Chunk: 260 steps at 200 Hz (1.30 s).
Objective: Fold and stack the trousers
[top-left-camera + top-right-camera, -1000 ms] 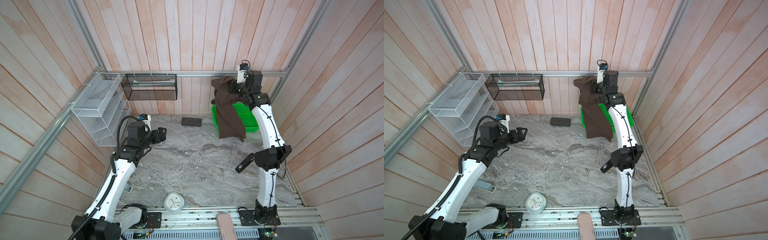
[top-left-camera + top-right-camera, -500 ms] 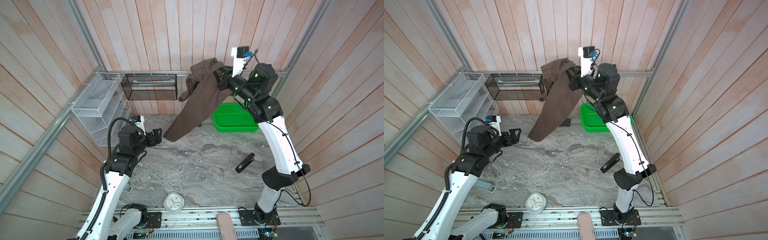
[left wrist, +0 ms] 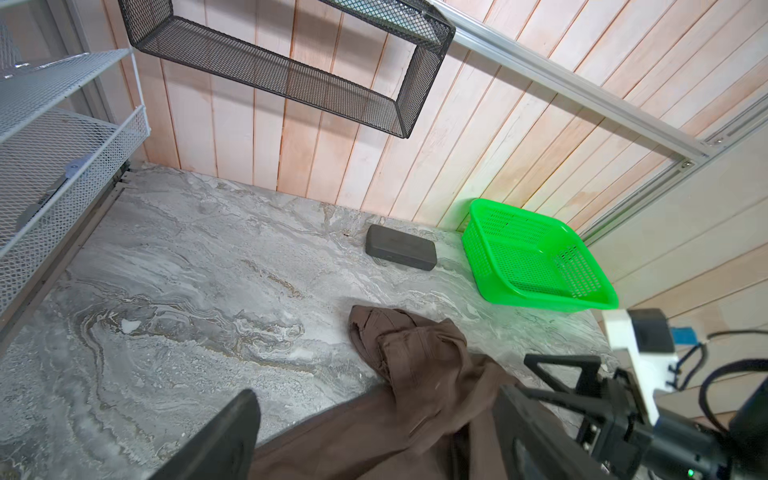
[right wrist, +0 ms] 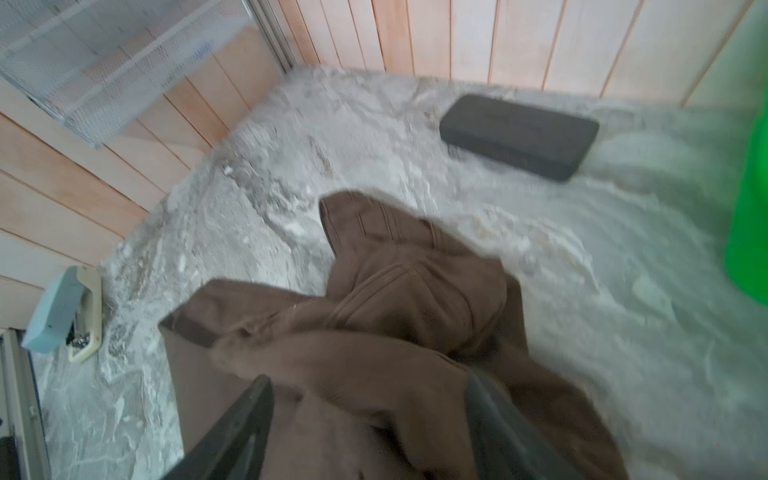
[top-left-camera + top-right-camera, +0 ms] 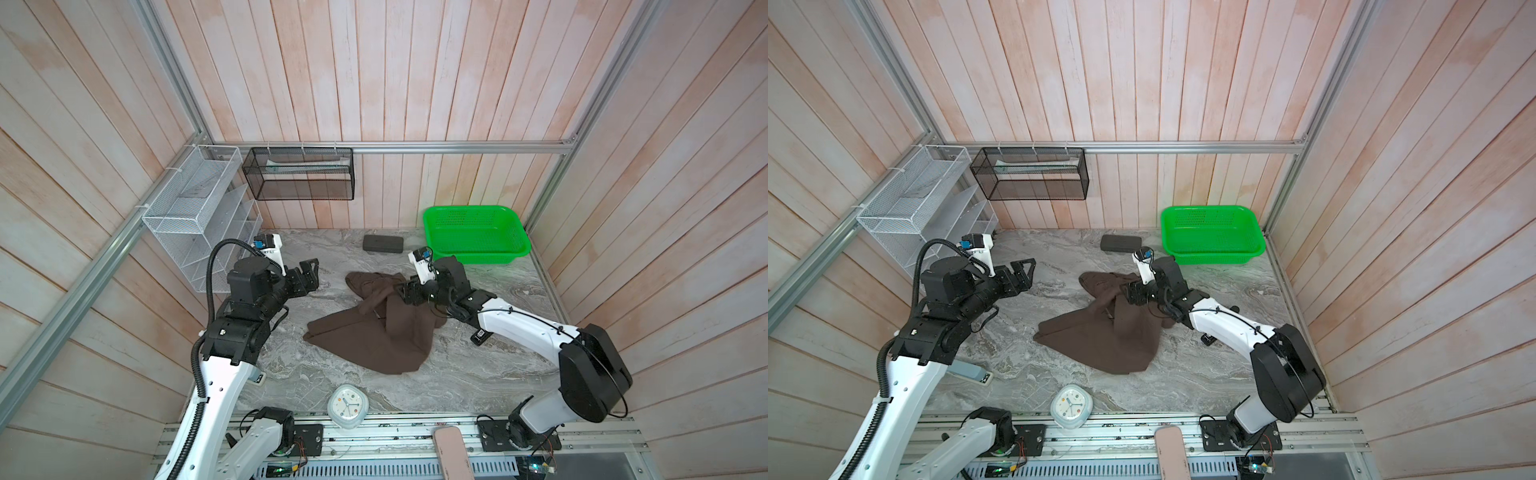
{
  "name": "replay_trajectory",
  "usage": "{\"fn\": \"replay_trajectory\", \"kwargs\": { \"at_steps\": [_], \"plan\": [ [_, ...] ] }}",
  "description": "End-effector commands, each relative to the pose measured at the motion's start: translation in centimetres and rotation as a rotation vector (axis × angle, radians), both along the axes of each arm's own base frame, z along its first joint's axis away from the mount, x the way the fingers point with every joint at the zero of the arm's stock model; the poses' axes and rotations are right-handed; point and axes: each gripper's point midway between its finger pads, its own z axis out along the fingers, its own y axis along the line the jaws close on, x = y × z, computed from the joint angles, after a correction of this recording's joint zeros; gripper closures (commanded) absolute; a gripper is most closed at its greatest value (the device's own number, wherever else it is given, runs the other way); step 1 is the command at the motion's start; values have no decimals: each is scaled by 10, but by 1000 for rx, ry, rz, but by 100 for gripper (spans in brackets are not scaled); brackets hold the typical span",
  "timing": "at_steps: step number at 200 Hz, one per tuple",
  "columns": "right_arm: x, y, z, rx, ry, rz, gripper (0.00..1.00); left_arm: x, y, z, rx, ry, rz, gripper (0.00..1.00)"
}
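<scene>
Lying crumpled at the middle of the worktop (image 5: 478,370), the trousers (image 5: 374,336) are no longer held aloft. A second ago they were hung high over the green basket (image 5: 478,258) in the far right corner, clamped in the right gripper (image 5: 405,291). They have since been swung across and let down. That gripper has been lowered with them to the bunched end, where what looks like a waistband is seen. Its jaws are now drawn apart, with the cloth lying loose between and under the fingers (image 4: 241,424). The left gripper (image 5: 309,276) is held over the left side of the worktop, jaws wide apart and empty, just short of the cloth. The garment has thus been delivered for folding, but nothing is folded yet, as the legs are overlapped and twisted. Spreading it flat is judged to be needed first.
</scene>
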Motion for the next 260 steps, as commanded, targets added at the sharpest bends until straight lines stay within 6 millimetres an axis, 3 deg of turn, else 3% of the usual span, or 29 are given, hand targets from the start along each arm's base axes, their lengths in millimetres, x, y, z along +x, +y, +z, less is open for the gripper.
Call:
{"fn": "replay_trajectory", "kwargs": {
  "at_steps": [1,39,54,71,99,124,166,207,260],
  "plan": [
    [-1,-14,68,93,-148,-103,2,-3,0,-1,5,8,0,10],
    [-17,-62,92,8,-94,-265,2,-7,-1,-14,-7,50,-6,10],
    [-23,-68,97,-17,-52,-295,2,-9,-2,-28,-9,92,-8,10],
    [-29,-68,87,-104,1,-312,2,-11,-4,-53,-21,174,-12,10],
    [-38,-42,60,-257,48,-279,9,-21,-29,-110,-153,367,-99,10],
    [-50,-1,39,-400,-27,-155,11,-37,-47,-155,-300,524,-127,14],
    [-83,66,-10,-634,-282,243,11,-56,-35,-204,-336,620,-20,15],
    [-91,86,-60,-863,-485,451,4,-64,-28,-241,-453,679,34,16],
    [-63,94,-100,-1021,-505,474,5,-60,-24,-262,-500,702,62,16]
  ]
}}
